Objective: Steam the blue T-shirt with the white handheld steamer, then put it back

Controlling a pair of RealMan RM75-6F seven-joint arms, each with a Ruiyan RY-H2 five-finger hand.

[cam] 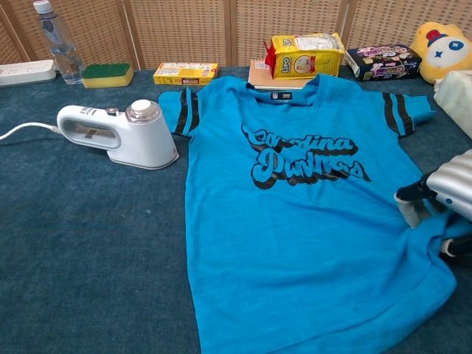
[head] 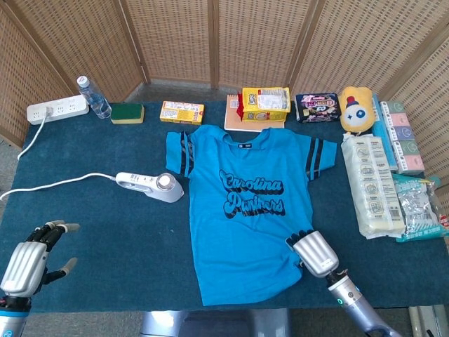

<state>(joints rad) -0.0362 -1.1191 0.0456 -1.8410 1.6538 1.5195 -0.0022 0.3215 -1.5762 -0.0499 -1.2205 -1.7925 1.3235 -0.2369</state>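
The T-shirt (cam: 295, 236) is soft matt blue cloth with a faint heathered weave and a flat black print. The steamer (cam: 118, 135) is smooth glossy white plastic. The table (cam: 88, 258) wears a rough, napped dark blue carpet-like cover. The right hand (head: 313, 251) has ribbed silvery metal-look plates and black fingers. At 12 o'clock stands a woven wicker screen (head: 175, 35).

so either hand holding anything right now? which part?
The right hand is gripping the T-shirt. The left hand hovers open over the table, away from the steamer. The right hand is turned on its side and pinches a fold of the T-shirt near its lower right hem.
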